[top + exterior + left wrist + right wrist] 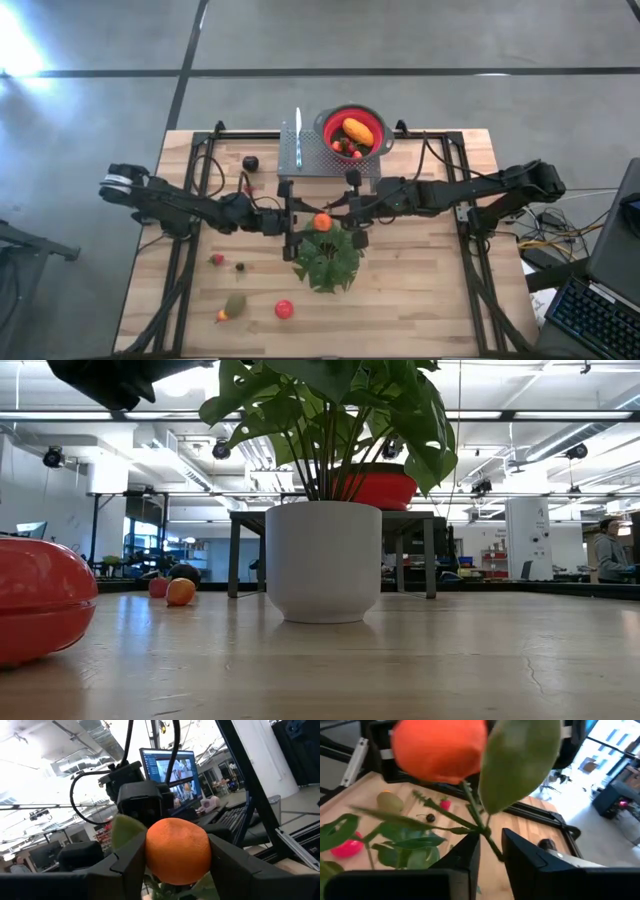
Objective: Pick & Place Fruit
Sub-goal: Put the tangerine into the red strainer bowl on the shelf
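**Orange held above the plant, between the two arms**

The orange fruit (pixel 177 851) is pinched between the left gripper's (pixel 298 222) fingers (pixel 131 862), over the leafy plant (pixel 328 260). It is round, so no long axis or pointing direction can be told. The right gripper (pixel 489 849) is met just beside it, jaws narrowly parted, apparently on a plant stem (pixel 479 822), not the fruit. The red bowl (pixel 352 132) lies beyond both grippers.

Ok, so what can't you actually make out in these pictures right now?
1. Low view: the white pot and its leaves hide the held fruit. The left edge cuts off the red fruit.
2. Left wrist view: the orange fruit in the left gripper blocks the table behind it.
3. High view: the small fruits in the red bowl are too small to identify.
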